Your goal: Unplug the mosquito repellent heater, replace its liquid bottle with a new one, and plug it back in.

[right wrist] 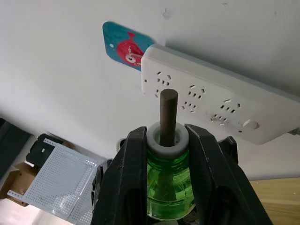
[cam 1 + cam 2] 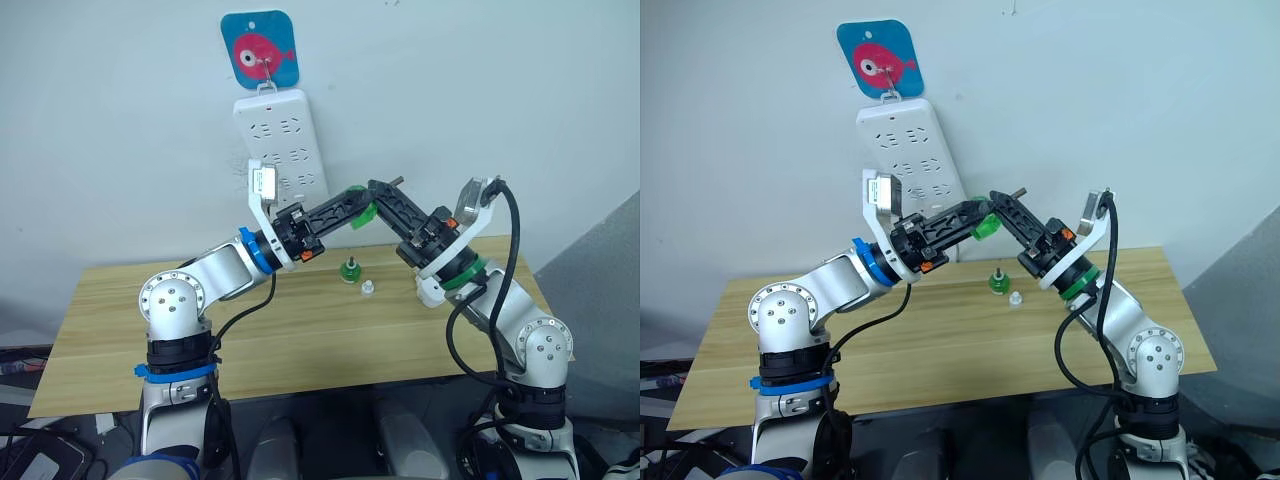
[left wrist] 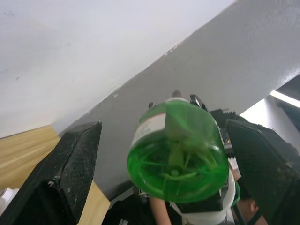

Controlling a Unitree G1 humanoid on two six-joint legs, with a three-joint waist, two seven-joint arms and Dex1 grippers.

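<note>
One bottle: small green translucent plastic liquid bottle (image 1: 168,187) with brown wick, aloft before the white wall power strip (image 2: 283,145).
Right gripper (image 1: 166,140): pinching its white neck.
Left gripper (image 3: 154,159): spread around its base.
Handling: light, slick, you'd grip the body, sparing the wick.

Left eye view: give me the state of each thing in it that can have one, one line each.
Green liquid bottle: uncapped, wick bare, held in the air.
Right end effector: shut on the green liquid bottle.
Left end effector: open, one finger on each side of the bottle's base.
Power strip: hanging on the wall, sockets empty.
Small green item: upright on the table.
White cap: loose on the table.
</note>
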